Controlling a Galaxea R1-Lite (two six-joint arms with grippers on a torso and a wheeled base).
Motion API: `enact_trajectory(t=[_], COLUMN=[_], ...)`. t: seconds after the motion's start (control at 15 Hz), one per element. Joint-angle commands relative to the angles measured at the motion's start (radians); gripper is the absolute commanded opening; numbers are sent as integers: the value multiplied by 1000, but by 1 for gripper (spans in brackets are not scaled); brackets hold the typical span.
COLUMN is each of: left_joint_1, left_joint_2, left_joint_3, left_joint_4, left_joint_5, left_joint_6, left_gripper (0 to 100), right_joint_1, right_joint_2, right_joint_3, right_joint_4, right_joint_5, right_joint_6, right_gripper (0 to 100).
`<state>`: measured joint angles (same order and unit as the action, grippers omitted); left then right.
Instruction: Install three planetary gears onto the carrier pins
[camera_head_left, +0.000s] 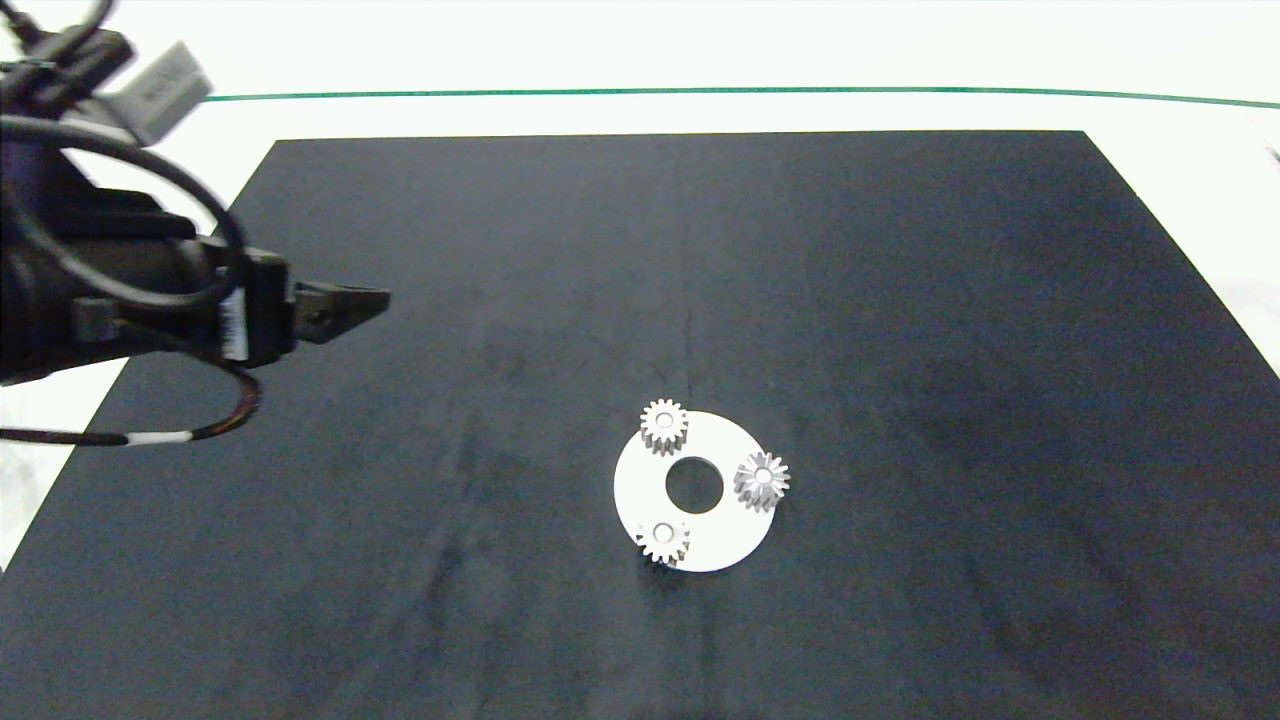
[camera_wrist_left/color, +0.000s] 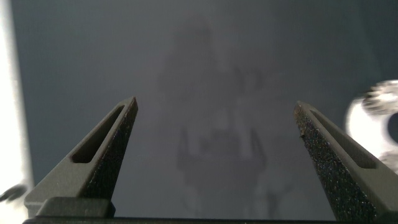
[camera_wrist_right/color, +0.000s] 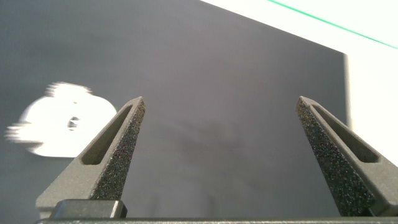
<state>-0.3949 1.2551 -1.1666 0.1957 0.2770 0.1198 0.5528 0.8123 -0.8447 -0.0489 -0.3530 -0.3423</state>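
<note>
Your white disc (camera_head_left: 700, 535) lies on the dark mat (camera_head_left: 640, 300) covering the surface, and each of the three planetary gears sits on one of the carrier pins: one at the far-left rim (camera_head_left: 663, 425), one at the right rim (camera_head_left: 762, 480), one at the near-left rim (camera_head_left: 664, 540). Your left tool (camera_wrist_left/color: 214, 134) hangs well apart to the left, fingers wide and holding nothing. Your right tool (camera_wrist_right/color: 221, 134) is likewise spread wide and holds nothing, outside the head view.
</note>
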Motion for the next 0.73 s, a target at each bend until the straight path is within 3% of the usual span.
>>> enact_trajectory(t=[0.07,0.13,0.27,0.33,0.47,0.6,0.67,0.73], left_joint_1=[160,225,246,251,252,277,294,307], left_joint_2=[-416,-511,-675,-732,-850,-965,-1028,-1069], left_joint_3=[338,429,604,668,757,809,825,823], left_joint_4=[-76,-102,-180,-213,-245,-245,-245,-246], left_joint_5=[11,10,8,5,7,5,2,2], left_joint_6=[47,97,141,143,139,139,138,112], left_gripper=[100,100,100,100,100,100,100,100], right_joint_1=[-287,-359,-491,-560,-715,-720,-723,-723], right_joint_2=[-147,-209,-343,-426,-616,-719,-728,-726], right_joint_3=[136,150,207,283,414,493,550,593], right_joint_4=[-8,-12,-6,-15,-25,-32,-101,-170], right_joint_5=[-60,-69,-69,-69,-50,-41,-41,-41], right_joint_6=[-110,-135,-126,-99,-90,-84,-56,-41], right_gripper=[100,100,100,100,100,100,100,100])
